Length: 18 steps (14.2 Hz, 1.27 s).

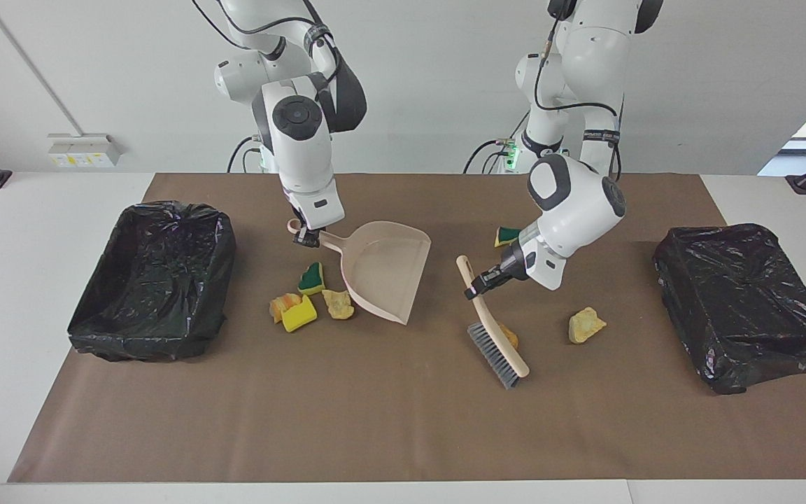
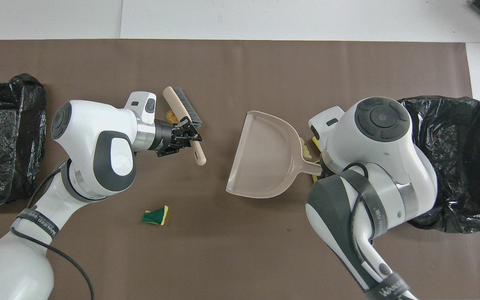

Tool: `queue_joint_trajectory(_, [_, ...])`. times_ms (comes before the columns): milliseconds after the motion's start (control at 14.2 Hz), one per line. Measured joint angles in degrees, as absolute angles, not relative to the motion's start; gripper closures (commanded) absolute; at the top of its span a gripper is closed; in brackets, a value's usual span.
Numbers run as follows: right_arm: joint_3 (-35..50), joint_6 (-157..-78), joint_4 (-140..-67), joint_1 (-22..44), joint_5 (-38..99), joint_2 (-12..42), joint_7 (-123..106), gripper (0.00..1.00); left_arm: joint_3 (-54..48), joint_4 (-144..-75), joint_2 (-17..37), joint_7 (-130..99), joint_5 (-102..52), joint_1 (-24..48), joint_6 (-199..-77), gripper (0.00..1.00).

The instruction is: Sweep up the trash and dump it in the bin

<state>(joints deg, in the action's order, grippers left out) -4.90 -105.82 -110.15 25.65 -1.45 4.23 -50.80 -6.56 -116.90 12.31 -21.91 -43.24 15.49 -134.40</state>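
Observation:
My right gripper (image 1: 305, 238) is shut on the handle of the beige dustpan (image 1: 383, 269), which is empty; its open edge faces the left arm's end. Several trash chunks (image 1: 299, 313), yellow-green sponge bits and tan lumps, lie beside the pan's back, toward the right arm's end. My left gripper (image 1: 478, 285) is shut on the handle of the brush (image 1: 494, 344), whose bristles rest on the mat beside an orange lump (image 1: 510, 336). A tan lump (image 1: 586, 325) lies toward the left arm's end. A green sponge bit (image 1: 508, 236) (image 2: 155, 216) lies nearer the robots.
Two black-lined bins stand on the brown mat (image 1: 375, 420): one (image 1: 151, 280) at the right arm's end, one (image 1: 746, 301) at the left arm's end. In the overhead view the right arm covers its gripper and most of the chunks by the pan (image 2: 261, 158).

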Motion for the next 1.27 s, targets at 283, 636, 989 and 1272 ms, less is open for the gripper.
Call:
queue_joint_trajectory(283, [-4.7, -107.0, -115.6, 28.4, -1.6, 0.4, -50.8, 1.00, -6.7, -128.5, 2.2, -28.4, -39.8, 15.6, -133.3, 1.00])
queue_joint_trajectory(636, [-4.6, -113.1, -120.7, 31.8, -1.9, -0.4, -49.8, 1.00, -6.9, -132.6, -3.6, -40.6, -26.5, 16.1, -123.9, 1.00])
queue_joint_trajectory(989, [-4.4, -113.8, -122.8, 34.8, -1.9, -0.1, -37.4, 1.00, -6.4, -125.2, -4.0, -44.0, -20.2, 15.6, -113.8, 1.00])
queue_joint_trajectory(1272, [-4.3, -115.0, -123.8, 35.8, -1.9, 0.1, -36.3, 1.00, -5.8, -115.3, -1.1, -36.5, -11.0, 14.5, -108.7, 1.00])
